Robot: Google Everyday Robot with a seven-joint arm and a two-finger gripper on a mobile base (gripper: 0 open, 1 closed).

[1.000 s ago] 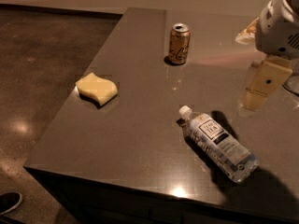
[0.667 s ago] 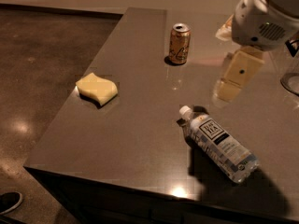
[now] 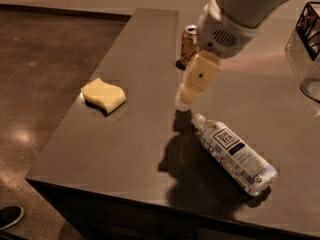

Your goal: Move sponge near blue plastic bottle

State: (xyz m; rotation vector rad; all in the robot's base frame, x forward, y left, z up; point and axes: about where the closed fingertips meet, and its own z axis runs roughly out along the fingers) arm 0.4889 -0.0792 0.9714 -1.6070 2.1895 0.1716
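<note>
The sponge [image 3: 103, 95] lies flat near the left edge of the dark table [image 3: 125, 159], untouched and well apart from everything else. At about 4 o'clock from it, the blue plastic bottle [image 3: 234, 154] lies on its side, its white cap pointing to roughly 10 o'clock and its base toward the table's near edge. The gripper [image 3: 184, 98] hangs between the two, at 3 o'clock from the sponge and just past the bottle's cap at 11 o'clock, tip down and above the tabletop. It is seen side-on as one cream block, so I cannot tell whether it is open or closed; it seems to carry nothing. Behind it, at 12 o'clock, stands a gold can [image 3: 189, 40], partly hidden.
</note>
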